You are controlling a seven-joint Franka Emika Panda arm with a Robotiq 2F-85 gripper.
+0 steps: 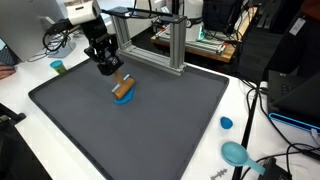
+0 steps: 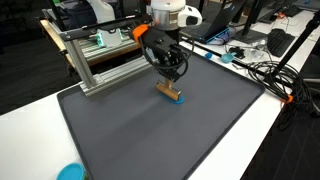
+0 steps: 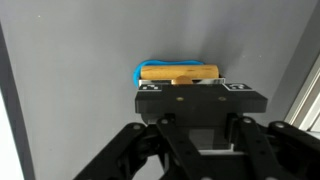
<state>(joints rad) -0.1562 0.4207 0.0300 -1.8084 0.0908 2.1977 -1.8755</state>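
Observation:
A tan wooden roller (image 1: 124, 88) (image 2: 170, 91) rests tilted on a small blue piece (image 1: 124, 99) (image 2: 177, 100) on the dark grey mat (image 1: 150, 130) (image 2: 150, 130). In both exterior views my gripper (image 1: 115, 76) (image 2: 172, 78) comes down onto the roller from above, shut on its upper part. In the wrist view the roller (image 3: 178, 71) lies crosswise just past the black gripper body, with the blue piece (image 3: 143, 70) showing behind its left end. The gripper (image 3: 193, 84) hides its own fingertips there.
An aluminium frame (image 1: 172, 45) (image 2: 100, 62) stands along the mat's far edge. A teal cup (image 1: 58, 67), a blue cap (image 1: 226, 124) and a teal object (image 1: 236, 153) (image 2: 70, 172) lie on the white table around the mat. Cables (image 2: 270, 75) run nearby.

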